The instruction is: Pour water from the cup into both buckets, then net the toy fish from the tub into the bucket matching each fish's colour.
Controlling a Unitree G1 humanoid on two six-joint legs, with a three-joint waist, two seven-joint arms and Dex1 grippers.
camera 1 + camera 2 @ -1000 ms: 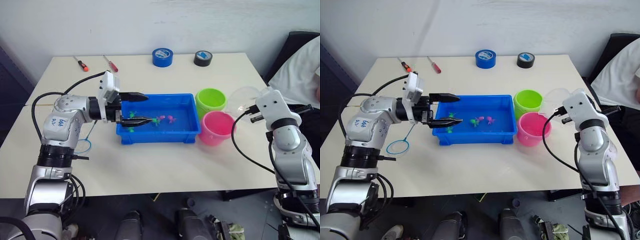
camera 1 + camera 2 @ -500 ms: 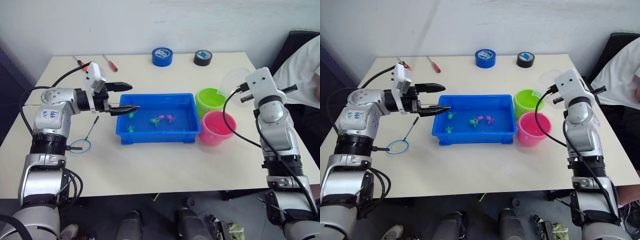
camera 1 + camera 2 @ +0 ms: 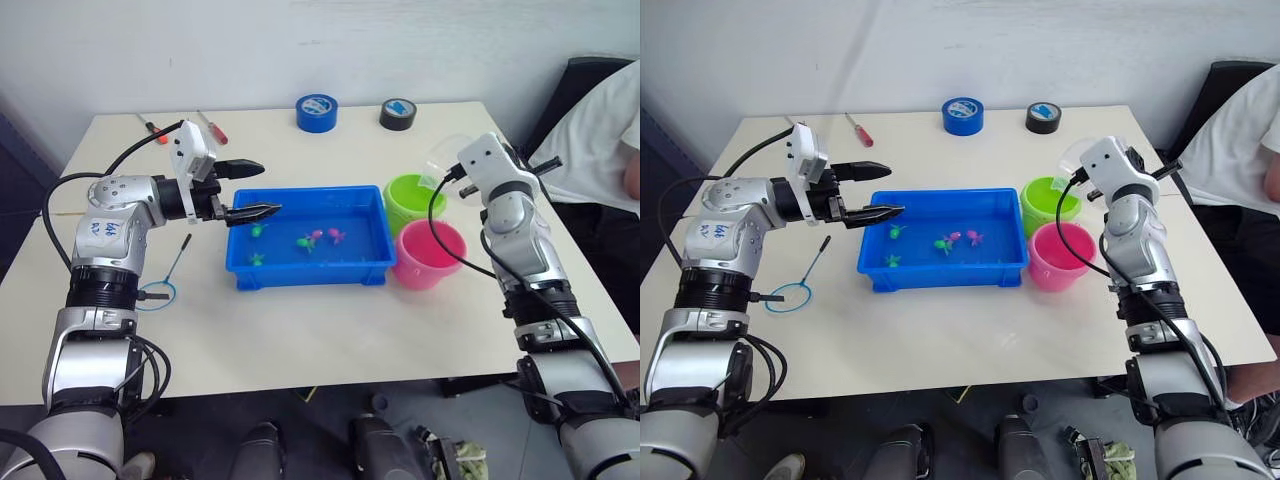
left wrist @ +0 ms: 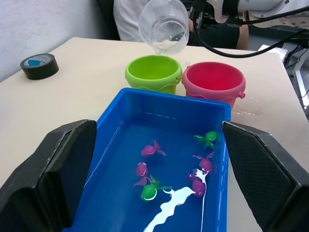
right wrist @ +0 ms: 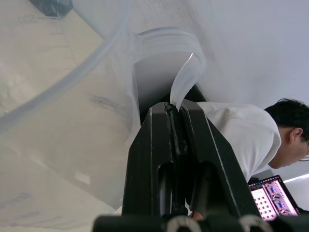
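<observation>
my right gripper [image 5: 175, 108] clenched on the clear cup's [image 4: 164, 25] handle, tipped over the green bucket [image 4: 154, 73]; left gripper [image 3: 250, 190] released above the blue tub [image 3: 240, 262].

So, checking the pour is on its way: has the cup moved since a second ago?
Yes. The cup, shut in the right gripper, has swung from the table's right edge, beyond the pink bucket, to above the green bucket.

1. The cup [image 4: 164, 25] is cut off by the left wrist view's top edge; whether water leaves it cannot be told.
2. The toy fish [image 3: 335, 236] are too small in the eye views to count surely.
3. The person [image 3: 600, 130] is cropped at the right edge.
</observation>
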